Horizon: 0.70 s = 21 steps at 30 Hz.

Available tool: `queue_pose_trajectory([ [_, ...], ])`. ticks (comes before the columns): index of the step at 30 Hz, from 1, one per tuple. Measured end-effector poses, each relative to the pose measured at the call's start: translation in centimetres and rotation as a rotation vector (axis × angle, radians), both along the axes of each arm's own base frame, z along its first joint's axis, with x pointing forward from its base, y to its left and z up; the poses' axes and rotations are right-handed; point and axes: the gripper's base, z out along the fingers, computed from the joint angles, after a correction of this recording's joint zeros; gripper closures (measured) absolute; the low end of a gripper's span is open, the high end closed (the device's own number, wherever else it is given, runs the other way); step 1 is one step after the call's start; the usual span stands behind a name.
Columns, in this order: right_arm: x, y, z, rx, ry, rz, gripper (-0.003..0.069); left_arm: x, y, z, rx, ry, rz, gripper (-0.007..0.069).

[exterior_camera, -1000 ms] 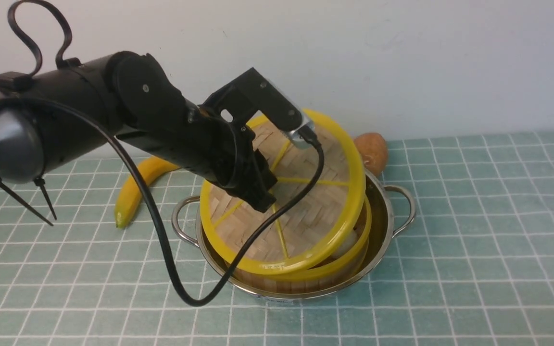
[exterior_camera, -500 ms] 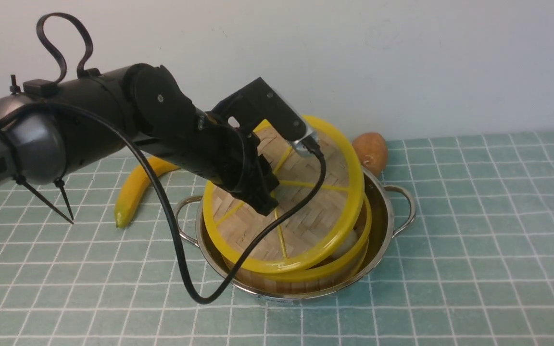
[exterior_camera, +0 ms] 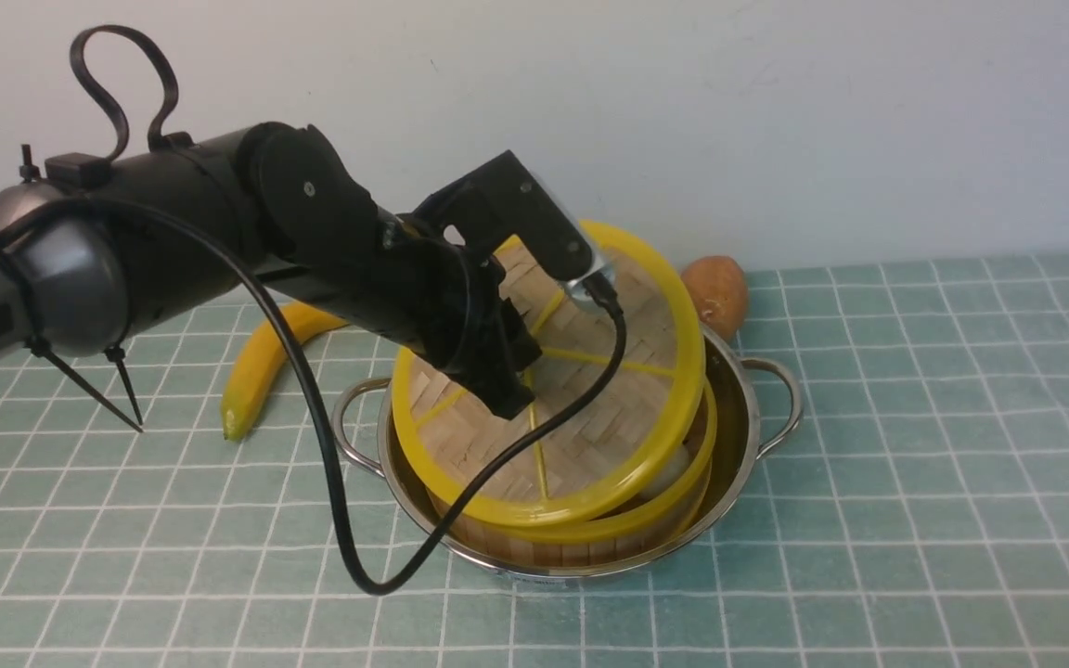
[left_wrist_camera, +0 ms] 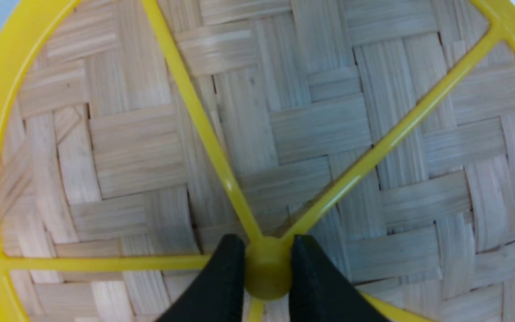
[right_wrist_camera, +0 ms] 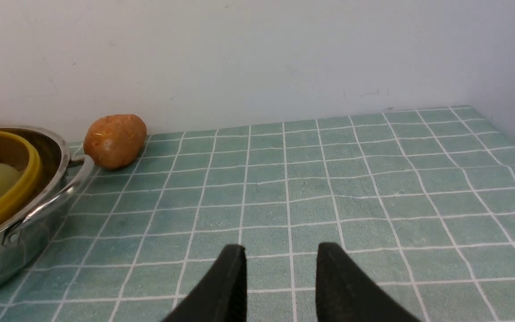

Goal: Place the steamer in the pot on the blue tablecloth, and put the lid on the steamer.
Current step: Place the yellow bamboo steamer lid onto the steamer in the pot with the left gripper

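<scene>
While the right gripper (right_wrist_camera: pixel 280 248) hangs open and empty over the blue tablecloth (exterior_camera: pixel 915 520), the left gripper (left_wrist_camera: pixel 266 241) pinches the centre knob of the lid (exterior_camera: pixel 609 417), holding it tilted over the steamer (exterior_camera: pixel 627 527) inside the pot (exterior_camera: pixel 736 417); banana (exterior_camera: pixel 261 366) and potato (exterior_camera: pixel 715 292) lie beyond

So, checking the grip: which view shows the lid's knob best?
Left wrist view: the left hand pinches the knob up close. Front view hides it behind the hand; right wrist view misses it.

The steamer (exterior_camera: pixel 534 549) sits in the pot (exterior_camera: pixel 750 408); lid (exterior_camera: pixel 609 417) tilted above.
</scene>
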Motion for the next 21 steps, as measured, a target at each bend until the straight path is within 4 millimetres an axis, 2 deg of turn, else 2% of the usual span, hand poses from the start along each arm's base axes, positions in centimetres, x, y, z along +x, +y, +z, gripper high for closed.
queue_pose_trajectory([
  [8, 0.0, 0.0, 0.0, 0.000, 0.000, 0.000, 0.0419, 0.3, -0.1, -0.5, 0.006, -0.001, -0.004, 0.0505],
  [12, 0.0, 0.0, 0.0, 0.000, 0.000, 0.000, 0.0419, 0.7, -0.4, -2.0, 0.020, 0.033, -0.007, 0.0505],
  [15, 0.0, 0.0, 0.0, 0.000, 0.000, 0.000, 0.0419, 0.7, -0.6, -2.2, 0.024, 0.031, -0.015, 0.0505],
  [21, 0.0, 0.0, 0.0, 0.000, 0.000, 0.000, 0.0419, -0.2, -2.7, -1.9, 0.057, -0.006, -0.106, 0.0505],
])
